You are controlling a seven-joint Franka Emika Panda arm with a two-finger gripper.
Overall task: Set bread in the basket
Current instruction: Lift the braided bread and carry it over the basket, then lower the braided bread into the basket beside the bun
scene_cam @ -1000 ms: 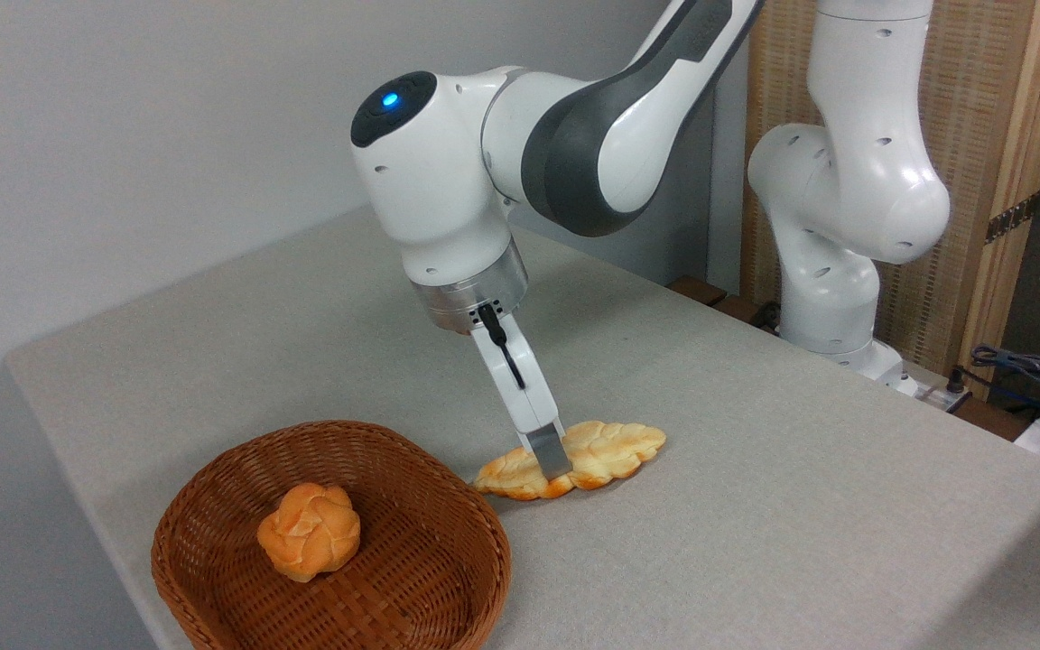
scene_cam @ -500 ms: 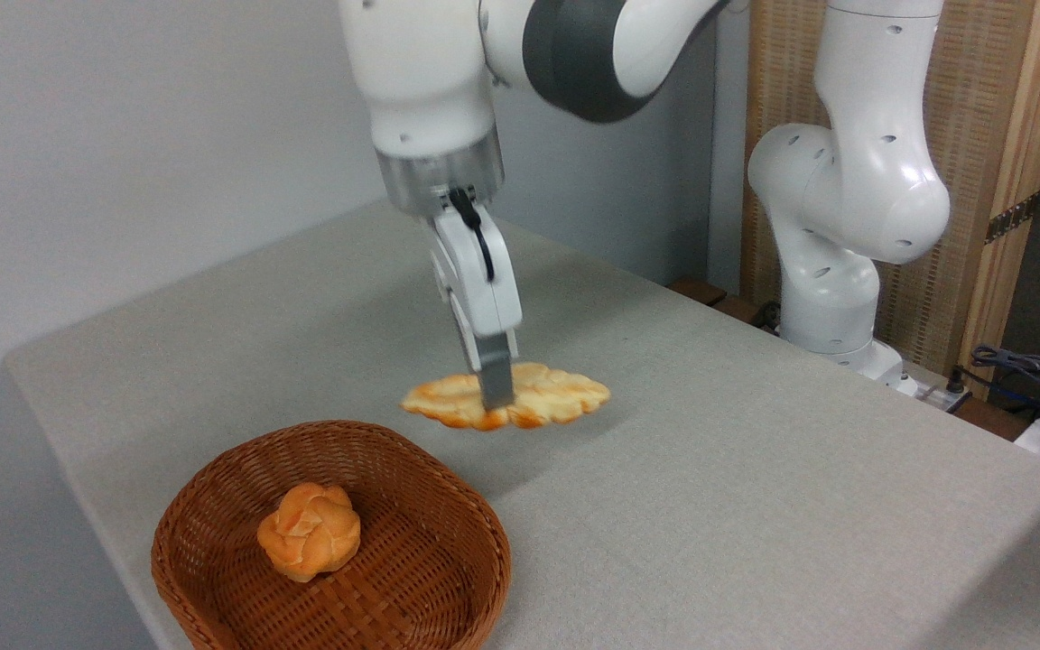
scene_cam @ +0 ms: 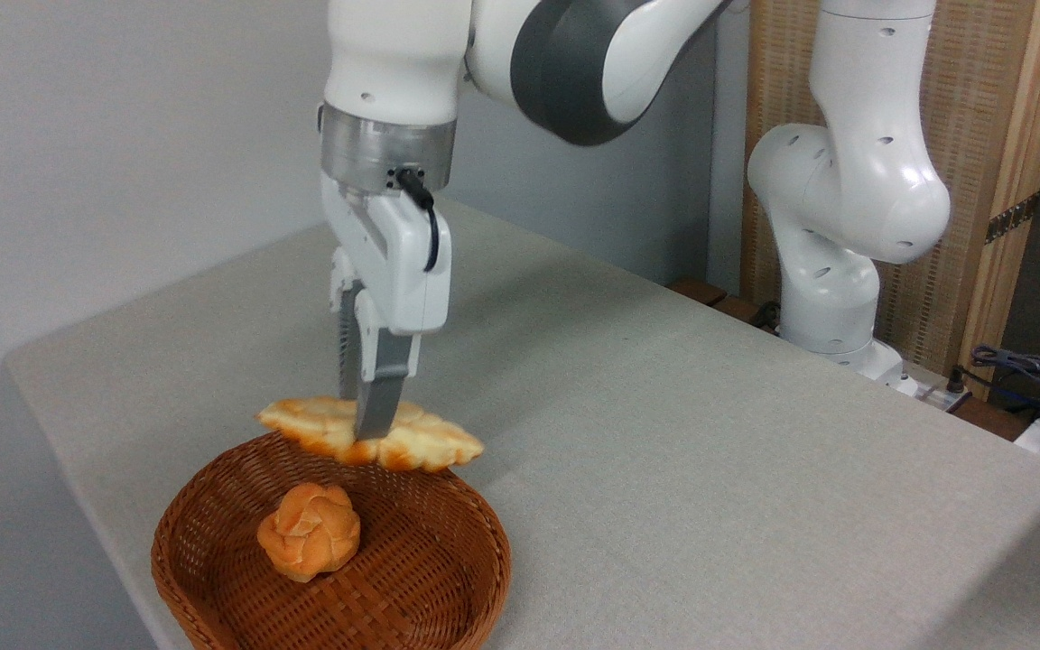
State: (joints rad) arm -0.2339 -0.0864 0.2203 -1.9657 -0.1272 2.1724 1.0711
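As the hand (scene_cam: 366,429) points down, it grips bread (scene_cam: 371,436).

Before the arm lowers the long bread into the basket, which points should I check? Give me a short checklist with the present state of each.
1. Claw shut on the braided loaf: ok, it grips near the middle.
2. Loaf clear of the table: ok, lifted.
3. Loaf level: roughly ok, a slight tilt.
4. Loaf over the wicker basket: cannot tell; it shows at the far rim, but one view does not settle depth.
5. Free space in the basket: ok, the round knotted bun sits left of centre and the right part is bare.
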